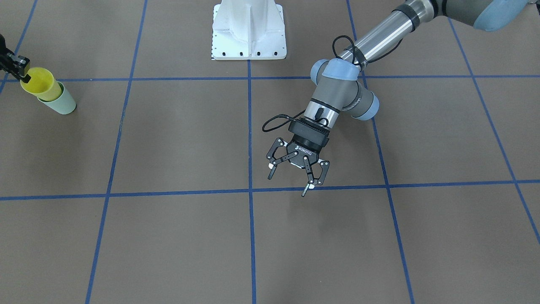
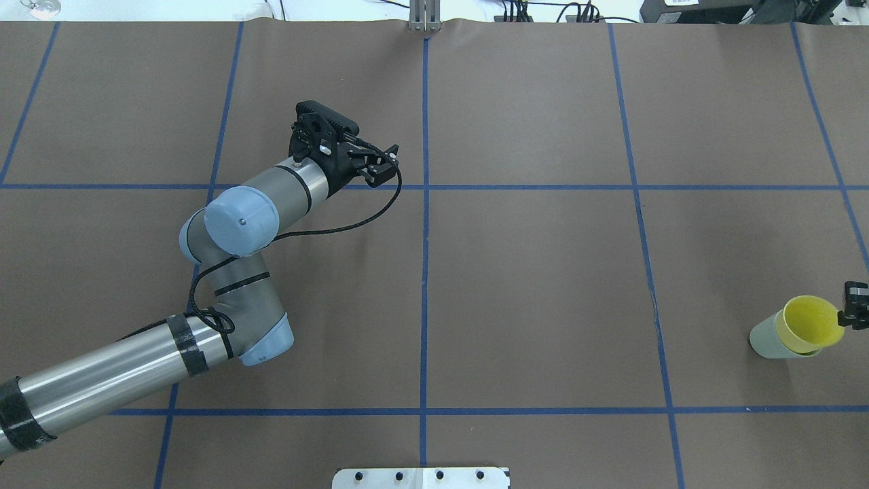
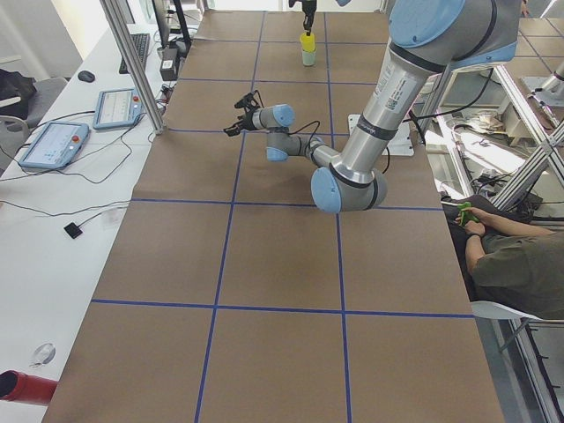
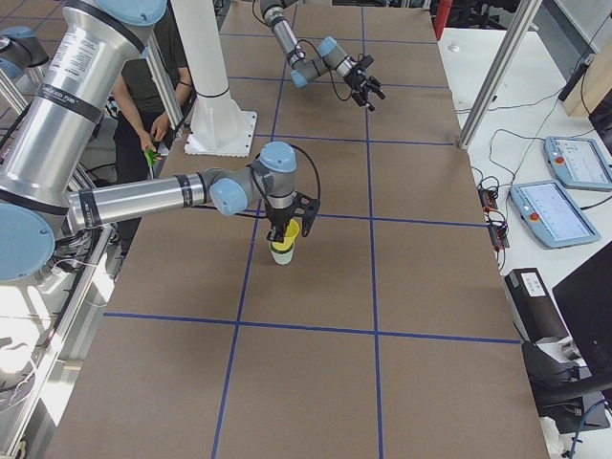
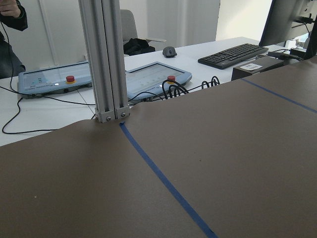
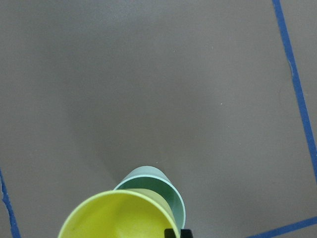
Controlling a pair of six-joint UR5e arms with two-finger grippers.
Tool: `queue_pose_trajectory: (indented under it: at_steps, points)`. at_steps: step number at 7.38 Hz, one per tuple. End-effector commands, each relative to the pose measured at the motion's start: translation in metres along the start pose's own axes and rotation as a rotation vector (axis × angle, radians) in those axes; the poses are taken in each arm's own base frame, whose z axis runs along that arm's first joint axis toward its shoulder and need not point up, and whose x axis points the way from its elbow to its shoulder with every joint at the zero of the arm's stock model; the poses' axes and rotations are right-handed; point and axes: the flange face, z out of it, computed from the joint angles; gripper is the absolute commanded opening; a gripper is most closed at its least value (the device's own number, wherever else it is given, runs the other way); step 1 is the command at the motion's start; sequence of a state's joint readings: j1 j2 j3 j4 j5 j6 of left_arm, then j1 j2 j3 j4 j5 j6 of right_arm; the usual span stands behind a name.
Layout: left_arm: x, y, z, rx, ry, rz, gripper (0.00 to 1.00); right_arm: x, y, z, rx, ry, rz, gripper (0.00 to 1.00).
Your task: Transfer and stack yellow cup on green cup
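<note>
The yellow cup (image 1: 42, 84) sits nested in the green cup (image 1: 63, 103) at the table's end on my right side, its rim well above the green rim. Both also show in the overhead view, yellow (image 2: 808, 322) and green (image 2: 767, 336), and in the right wrist view, yellow (image 6: 119, 218) and green (image 6: 163, 186). My right gripper (image 1: 24, 76) is shut on the yellow cup's rim, with two black fingertips showing at the rim. My left gripper (image 1: 290, 180) is open and empty above the middle of the table, far from the cups.
The white robot base (image 1: 249, 29) stands at the table's near edge. An aluminium post (image 5: 106, 59) rises at the far edge, with pendants and a keyboard on the desk behind it. A seated person (image 3: 511, 256) is beside the table.
</note>
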State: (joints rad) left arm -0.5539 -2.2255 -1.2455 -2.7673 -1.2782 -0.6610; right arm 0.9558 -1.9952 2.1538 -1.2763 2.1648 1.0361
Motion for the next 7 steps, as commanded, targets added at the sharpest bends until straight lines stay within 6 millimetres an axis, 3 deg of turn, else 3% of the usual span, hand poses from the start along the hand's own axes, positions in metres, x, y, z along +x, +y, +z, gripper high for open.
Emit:
queue_pose_trajectory:
  at_steps: [1, 3, 4, 5, 7]
  points:
    - [0.002, -0.002, -0.001, 0.003, 0.004, -0.003, 1.00, -0.008, -0.005, 0.000, 0.006, -0.011, -0.003, 1.00]
    - [-0.011, -0.004, 0.000, 0.001, -0.010, -0.158, 1.00, -0.044, -0.026, -0.011, 0.068, -0.062, -0.049, 1.00]
    - [-0.026, -0.005, 0.005, -0.033, -0.038, -0.256, 1.00, -0.055, -0.058, -0.020, 0.135, -0.080, -0.037, 1.00]
    - [-0.048, -0.010, 0.013, -0.079, -0.116, -0.261, 1.00, -0.067, -0.098, -0.026, 0.182, -0.100, -0.031, 1.00]
    - [-0.123, -0.042, 0.025, -0.259, -0.311, -0.231, 1.00, -0.077, -0.155, -0.035, 0.232, -0.098, -0.110, 1.00]
